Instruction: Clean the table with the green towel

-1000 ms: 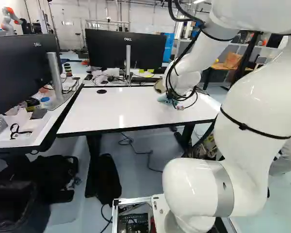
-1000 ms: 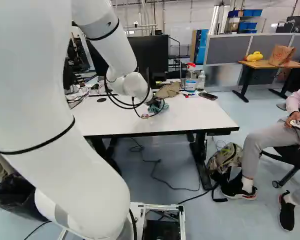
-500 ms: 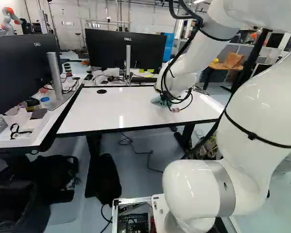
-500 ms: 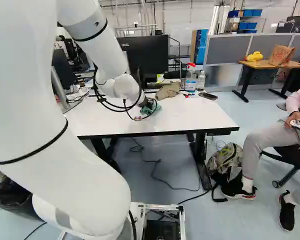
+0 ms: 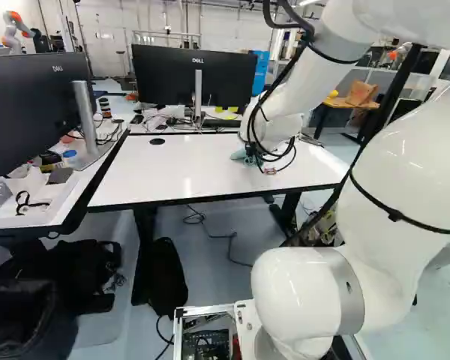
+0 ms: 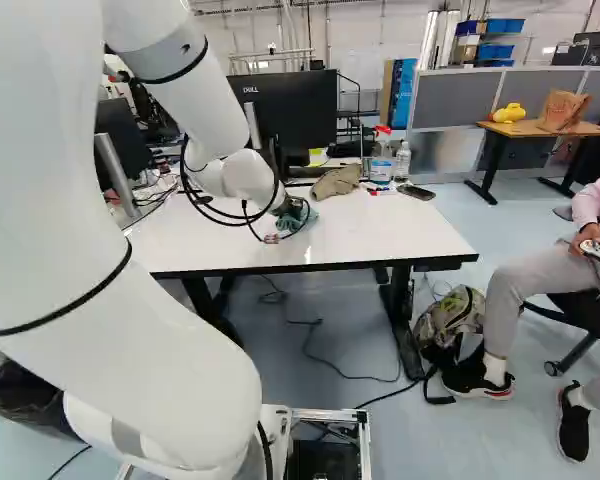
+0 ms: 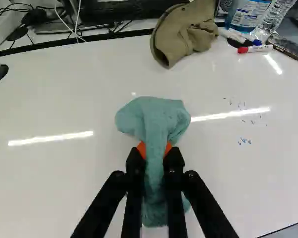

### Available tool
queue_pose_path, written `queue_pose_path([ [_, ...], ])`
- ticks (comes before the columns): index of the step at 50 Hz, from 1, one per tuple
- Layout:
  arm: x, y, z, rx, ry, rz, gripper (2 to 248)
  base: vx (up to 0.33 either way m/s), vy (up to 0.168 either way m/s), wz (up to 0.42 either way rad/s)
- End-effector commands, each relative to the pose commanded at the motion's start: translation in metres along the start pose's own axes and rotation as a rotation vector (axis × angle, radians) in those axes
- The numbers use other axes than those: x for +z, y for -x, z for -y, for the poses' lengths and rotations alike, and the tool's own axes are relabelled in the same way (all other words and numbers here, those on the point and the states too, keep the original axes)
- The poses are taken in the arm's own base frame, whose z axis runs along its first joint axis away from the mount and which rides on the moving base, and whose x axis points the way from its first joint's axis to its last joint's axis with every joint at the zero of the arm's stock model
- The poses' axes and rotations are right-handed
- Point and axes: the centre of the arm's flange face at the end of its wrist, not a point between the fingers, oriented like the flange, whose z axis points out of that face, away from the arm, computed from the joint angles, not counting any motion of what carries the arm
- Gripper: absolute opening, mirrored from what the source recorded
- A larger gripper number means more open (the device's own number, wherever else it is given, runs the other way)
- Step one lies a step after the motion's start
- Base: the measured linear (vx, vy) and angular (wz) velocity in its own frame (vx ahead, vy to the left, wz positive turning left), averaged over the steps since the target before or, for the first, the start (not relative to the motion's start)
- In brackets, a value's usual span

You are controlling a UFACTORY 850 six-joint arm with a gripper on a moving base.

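Over the white table, the gripper is low in the right base view, mostly tucked behind the wrist and cables. The green towel is bunched beneath it and appears to rest on the tabletop. In the wrist view the gripper is shut on the towel, orange pads pressing it from both sides, with a folded lump ahead of the fingertips and a tail hanging between the fingers. Small blue pen marks and fainter specks lie on the table to one side of the towel.
Along the table's far edge are a brown cap, markers, a spray bottle, a bottle and a phone. A monitor stands behind. Another robot is far back. A person sits right of the table.
The arm has swung leftward in both base views, carrying the towel across the tabletop away from the table's right end, with the motion slight over the last half second. The base has not moved.
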Motion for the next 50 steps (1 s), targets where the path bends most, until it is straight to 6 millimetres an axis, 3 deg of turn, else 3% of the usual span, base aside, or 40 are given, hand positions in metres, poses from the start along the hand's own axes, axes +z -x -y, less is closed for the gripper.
queue_pose_path([
  [30, -0.021, -0.023, -0.04, 0.063, 0.07, -0.072, 50, 0.0, 0.0, 0.0],
  [50, -0.018, -0.026, -0.07, 0.109, 0.121, -0.071, 50, 0.0, 0.0, 0.0],
])
